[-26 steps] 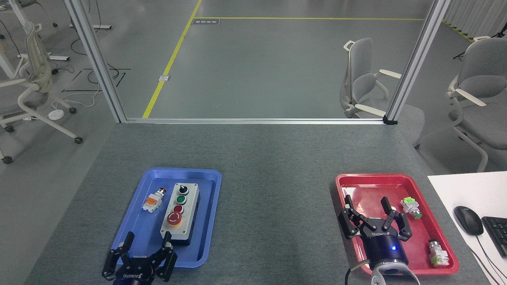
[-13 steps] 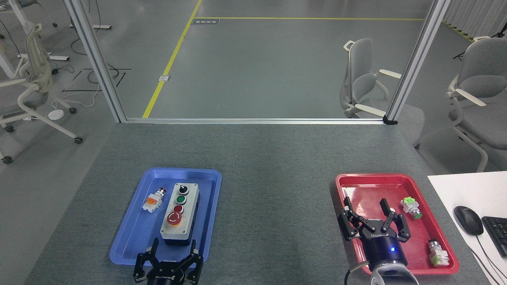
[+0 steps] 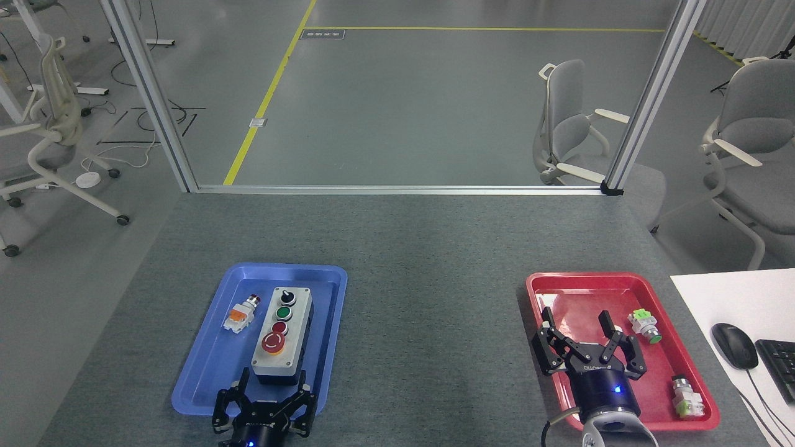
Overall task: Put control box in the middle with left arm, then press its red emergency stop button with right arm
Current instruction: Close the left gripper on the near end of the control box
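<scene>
Down at the near edge, the left gripper [image 3: 271, 383] sits with its black fingers spread apart, holding nothing, just at the near end of the control box [image 3: 283, 335]; whether the fingertips touch the box is hard to tell. A blue light shows on its body. That box lies lengthwise in the blue tray [image 3: 205, 372], on the tray's right half, with its black knob farthest away, then the green button, the small red one, and the red emergency stop button [image 3: 274, 342] nearest the gripper. Beside the box, on its left and apart from it, a small orange-and-white push-button part [image 3: 239, 314] rests in the same tray.

Across the counter [image 3: 422, 298], well apart, the right gripper [image 3: 579, 330] hovers over the near half of the red tray [image 3: 621, 279], fingers splayed wide and empty, a blue light glowing below them. Two small green-and-white button parts [image 3: 643, 326] lie in that tray to its right. A black mouse [image 3: 734, 345] and a keyboard edge sit on a white surface at far right.
</scene>
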Action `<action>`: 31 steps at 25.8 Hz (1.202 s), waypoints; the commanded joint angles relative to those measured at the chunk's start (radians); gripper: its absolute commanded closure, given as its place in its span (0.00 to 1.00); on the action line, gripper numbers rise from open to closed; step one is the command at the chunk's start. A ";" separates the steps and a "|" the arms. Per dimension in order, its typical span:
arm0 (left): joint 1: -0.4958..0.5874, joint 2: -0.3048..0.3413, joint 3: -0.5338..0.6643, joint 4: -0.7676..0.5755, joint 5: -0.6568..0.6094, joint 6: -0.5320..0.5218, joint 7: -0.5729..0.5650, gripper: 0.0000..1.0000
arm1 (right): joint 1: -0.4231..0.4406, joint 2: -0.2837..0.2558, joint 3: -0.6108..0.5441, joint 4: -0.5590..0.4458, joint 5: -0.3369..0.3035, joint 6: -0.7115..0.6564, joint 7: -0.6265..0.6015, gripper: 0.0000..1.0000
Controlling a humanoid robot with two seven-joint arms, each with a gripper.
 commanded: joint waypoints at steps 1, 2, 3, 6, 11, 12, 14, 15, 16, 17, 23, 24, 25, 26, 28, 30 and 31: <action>-0.012 0.000 0.002 0.029 0.022 0.000 -0.004 0.01 | 0.000 -0.003 0.000 -0.002 -0.002 -0.005 0.005 0.02; -0.020 -0.002 0.002 0.037 0.027 0.000 -0.007 0.01 | 0.000 -0.005 -0.002 -0.004 -0.002 -0.005 0.005 0.02; -0.026 -0.003 0.002 0.043 0.028 0.002 -0.010 0.01 | 0.000 -0.006 -0.003 -0.008 -0.002 -0.005 0.005 0.02; -0.049 -0.006 0.002 0.068 0.030 0.006 -0.013 0.01 | 0.000 0.005 -0.003 -0.013 -0.002 -0.017 0.007 0.02; -0.089 0.000 0.003 0.131 0.064 0.011 -0.013 0.01 | 0.000 -0.002 -0.008 -0.016 -0.002 -0.020 0.007 0.02; -0.100 0.000 0.002 0.144 0.073 0.011 -0.013 0.01 | 0.000 0.000 -0.008 -0.016 -0.002 -0.020 0.007 0.02; -0.118 0.001 0.002 0.168 0.076 0.011 -0.013 0.01 | 0.000 0.000 -0.008 -0.018 -0.002 -0.020 0.005 0.02; -0.127 0.000 0.003 0.175 0.076 0.011 -0.013 0.01 | 0.000 -0.001 -0.008 -0.018 -0.002 -0.020 0.007 0.02; -0.135 0.001 0.003 0.183 0.079 0.011 -0.013 0.01 | 0.000 -0.001 -0.008 -0.018 -0.002 -0.020 0.007 0.02; -0.143 0.001 0.003 0.191 0.087 0.011 -0.013 0.01 | 0.000 0.000 -0.008 -0.018 -0.002 -0.020 0.007 0.02; -0.190 0.011 0.002 0.226 0.114 0.010 -0.013 0.01 | 0.000 -0.009 -0.010 -0.019 -0.002 -0.022 0.007 0.02; -0.196 0.015 0.002 0.233 0.117 0.008 -0.013 0.01 | -0.002 -0.009 -0.010 -0.019 -0.002 -0.020 0.007 0.02; -0.200 0.020 0.002 0.238 0.117 0.005 -0.013 0.01 | -0.002 -0.009 -0.008 -0.019 -0.002 -0.020 0.007 0.02; -0.201 0.021 0.002 0.243 0.119 0.002 -0.013 0.02 | 0.000 -0.009 -0.010 -0.019 -0.002 -0.022 0.007 0.02; -0.204 0.024 0.002 0.247 0.124 -0.006 -0.011 0.09 | 0.000 -0.008 -0.008 -0.019 -0.002 -0.020 0.007 0.02; -0.204 0.027 0.000 0.250 0.125 -0.013 -0.011 0.23 | -0.002 -0.009 -0.008 -0.019 -0.002 -0.020 0.007 0.02; -0.207 0.027 0.000 0.250 0.127 -0.023 -0.011 0.24 | -0.002 -0.009 -0.008 -0.019 -0.002 -0.022 0.005 0.02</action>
